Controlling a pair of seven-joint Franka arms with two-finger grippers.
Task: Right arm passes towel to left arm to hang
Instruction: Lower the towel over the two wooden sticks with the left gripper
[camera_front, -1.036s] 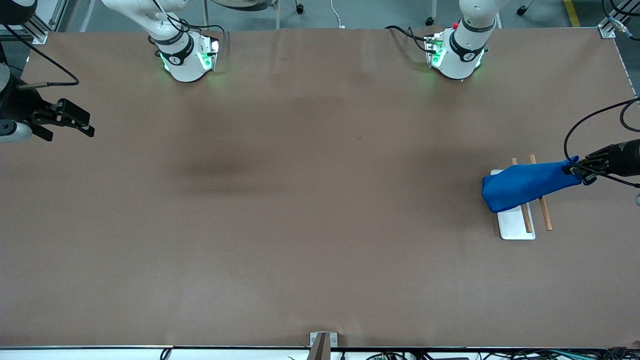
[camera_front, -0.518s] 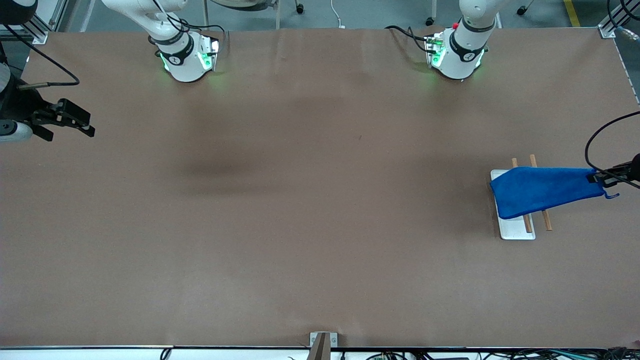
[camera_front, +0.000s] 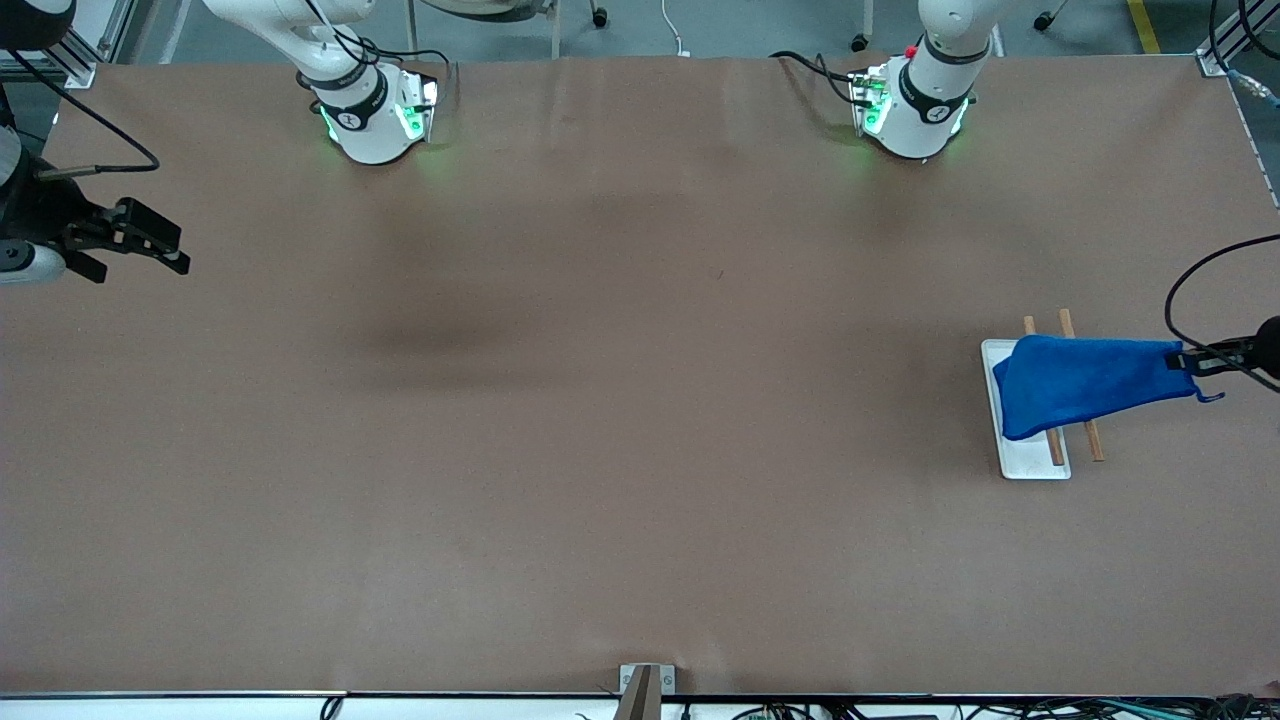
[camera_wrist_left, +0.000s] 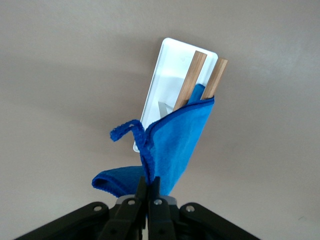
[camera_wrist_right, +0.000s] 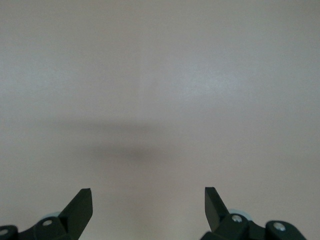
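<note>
Handover is looking done: in the front view the left hand is clamping the towel, draping it across the rack at the left arm's end of the worktop. Releasing is remaining.

Left wrist view is showing the towel's far end lying over two wooden bars, contact hidden.

Right wrist view: the right hand is waiting, spread apart, empty.

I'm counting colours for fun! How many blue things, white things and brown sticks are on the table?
Blue: 1, the towel, pinched by the left gripper.
White: 1, the rack base.
Brown: 2, the wooden bars.
Total: 4.
</note>
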